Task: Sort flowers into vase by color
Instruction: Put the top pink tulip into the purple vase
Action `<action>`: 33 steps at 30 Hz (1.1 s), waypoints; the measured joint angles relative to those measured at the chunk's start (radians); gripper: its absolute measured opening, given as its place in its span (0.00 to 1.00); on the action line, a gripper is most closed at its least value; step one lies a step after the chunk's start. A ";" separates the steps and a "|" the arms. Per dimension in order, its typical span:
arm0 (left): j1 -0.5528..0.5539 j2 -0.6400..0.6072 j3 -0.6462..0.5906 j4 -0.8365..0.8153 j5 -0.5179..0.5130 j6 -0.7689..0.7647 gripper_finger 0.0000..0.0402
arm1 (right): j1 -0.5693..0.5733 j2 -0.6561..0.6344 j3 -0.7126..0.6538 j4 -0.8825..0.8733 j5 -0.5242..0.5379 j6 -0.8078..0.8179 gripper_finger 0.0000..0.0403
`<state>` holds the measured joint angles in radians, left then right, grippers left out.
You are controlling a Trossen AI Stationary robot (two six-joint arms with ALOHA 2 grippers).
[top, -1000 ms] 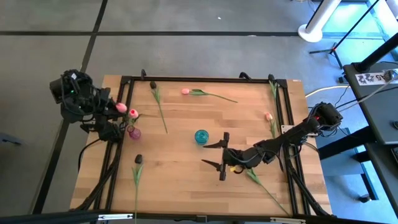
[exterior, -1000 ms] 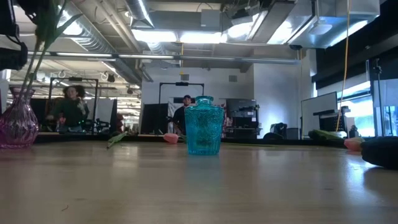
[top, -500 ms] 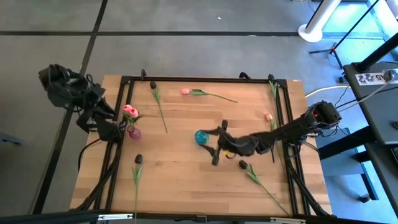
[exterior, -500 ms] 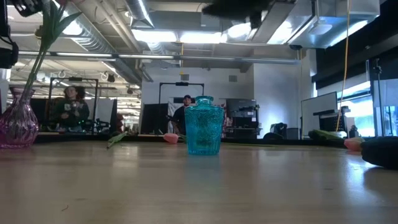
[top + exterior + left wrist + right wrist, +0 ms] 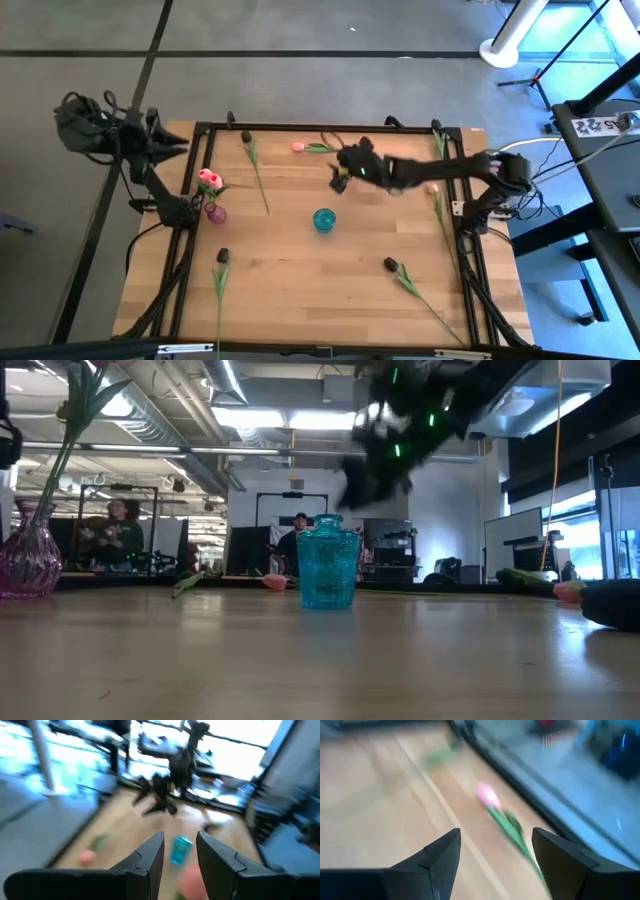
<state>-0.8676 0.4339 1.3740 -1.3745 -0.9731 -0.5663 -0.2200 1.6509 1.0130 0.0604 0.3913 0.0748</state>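
Hovering: right end effector (image 5: 343,170) open, near pink tulip (image 5: 298,147), apart.

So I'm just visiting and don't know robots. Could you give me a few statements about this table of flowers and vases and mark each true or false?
1. A pink flower stands in the purple vase. True.
2. The blue vase holds two flowers. False: no flower is in it.
3. The right gripper is carrying a dark tulip. False: its open fingers hold nothing, and it hangs near a pink tulip lying on the table.
4. The left gripper is off the table's left edge. True.
5. Every flower is already in a vase. False: several lie on the wood, such as a dark tulip.
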 joint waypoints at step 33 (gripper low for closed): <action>0.006 0.000 -0.093 0.001 -0.218 -0.062 0.27 | -0.233 0.176 -0.056 -0.282 -0.275 0.083 0.03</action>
<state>-0.8619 0.4335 1.2806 -1.3731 -1.1910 -0.6282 -0.4525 1.8273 0.9567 -0.2220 0.1165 0.1583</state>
